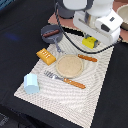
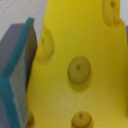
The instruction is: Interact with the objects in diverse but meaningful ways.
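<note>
Nearest us, at seven o'clock on the mat [image 1: 95, 95], stands the blue cup [image 1: 31, 83], with the orange block [image 1: 46, 56] and plate [image 1: 69, 66] toward the centre. Farther off, at two o'clock, the gripper [image 1: 91, 40] points straight down over the cheese wedge [image 2: 82, 65], which fills the wrist view. We cannot tell whether the jaws grip it; we judge any lift should stay vertical and slow. The pan [image 1: 51, 34] holding the sausage [image 1: 51, 34] lies farthest, at eleven o'clock.

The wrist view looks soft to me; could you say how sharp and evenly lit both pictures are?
Wrist view: the cheese wedge fills the frame, blurred from closeness, evenly lit, no glare. Exterior view: low-resolution and soft, the gripper casting a faint shadow on the placemat.
</note>
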### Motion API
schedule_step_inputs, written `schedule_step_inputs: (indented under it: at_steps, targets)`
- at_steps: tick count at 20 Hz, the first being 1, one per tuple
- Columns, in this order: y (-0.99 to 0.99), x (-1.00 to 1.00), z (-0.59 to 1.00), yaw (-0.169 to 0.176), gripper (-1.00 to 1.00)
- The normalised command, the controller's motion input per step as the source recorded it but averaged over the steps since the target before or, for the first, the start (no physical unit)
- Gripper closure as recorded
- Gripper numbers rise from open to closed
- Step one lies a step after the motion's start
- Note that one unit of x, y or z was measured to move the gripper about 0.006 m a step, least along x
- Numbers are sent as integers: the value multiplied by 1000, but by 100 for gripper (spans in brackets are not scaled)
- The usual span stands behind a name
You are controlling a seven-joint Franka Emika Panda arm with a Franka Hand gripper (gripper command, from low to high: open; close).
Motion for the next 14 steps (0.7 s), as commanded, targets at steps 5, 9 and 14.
schedule_step_inputs:
  at_steps: [5,9,14]
  targets:
    - [28,-946,215,-7,100]
    - [0,-814,-199,0,100]
    - [-1,-757,-214,0,100]
